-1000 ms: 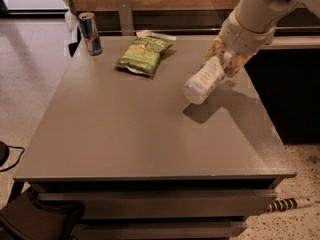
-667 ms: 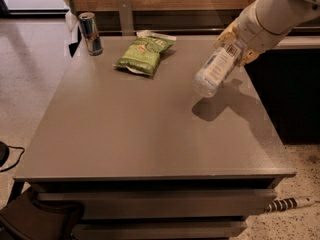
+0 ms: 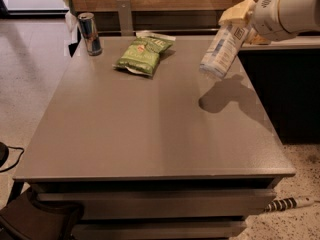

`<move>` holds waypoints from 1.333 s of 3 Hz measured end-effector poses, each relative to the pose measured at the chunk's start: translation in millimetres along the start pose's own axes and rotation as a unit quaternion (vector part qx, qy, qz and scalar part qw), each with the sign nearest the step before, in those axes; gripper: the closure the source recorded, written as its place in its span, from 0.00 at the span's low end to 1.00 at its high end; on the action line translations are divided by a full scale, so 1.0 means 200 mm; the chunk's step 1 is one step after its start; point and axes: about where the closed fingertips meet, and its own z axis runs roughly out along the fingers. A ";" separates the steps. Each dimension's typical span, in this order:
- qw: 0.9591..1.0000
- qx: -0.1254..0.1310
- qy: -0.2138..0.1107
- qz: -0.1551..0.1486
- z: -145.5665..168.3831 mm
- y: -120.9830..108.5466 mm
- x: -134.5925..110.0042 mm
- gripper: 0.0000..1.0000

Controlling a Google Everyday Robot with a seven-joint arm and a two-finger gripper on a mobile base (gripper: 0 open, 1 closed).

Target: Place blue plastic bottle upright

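The blue plastic bottle (image 3: 222, 48) is a clear bottle with a pale blue-and-white label and a small dark square. It hangs tilted in the air above the right side of the grey table (image 3: 150, 129), its lower end pointing down-left, clear of the tabletop. Its shadow lies on the table just below. My gripper (image 3: 240, 15), on the white arm entering from the upper right, is shut on the bottle's upper end; the cap is hidden by the fingers.
A shiny metal drink can (image 3: 90, 33) stands at the table's back left corner. A green snack bag (image 3: 144, 53) lies at the back middle. A dark counter (image 3: 285, 84) stands to the right, and a cable lies on the floor at lower right.
The gripper has lifted the bottle up and to the right, away from the tabletop. The bottle has swung from nearly lying towards a steeper tilt.
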 end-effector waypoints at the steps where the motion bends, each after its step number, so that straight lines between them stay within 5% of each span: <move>1: 0.997 -0.064 -0.009 -0.029 -0.01 0.06 -0.05 1.00; 2: 0.990 -0.105 -0.010 -0.098 -0.01 0.10 -0.06 1.00; 3: 0.977 -0.121 -0.015 -0.173 -0.01 0.11 -0.05 1.00; 4: 0.971 -0.125 -0.019 -0.203 -0.01 0.13 -0.04 1.00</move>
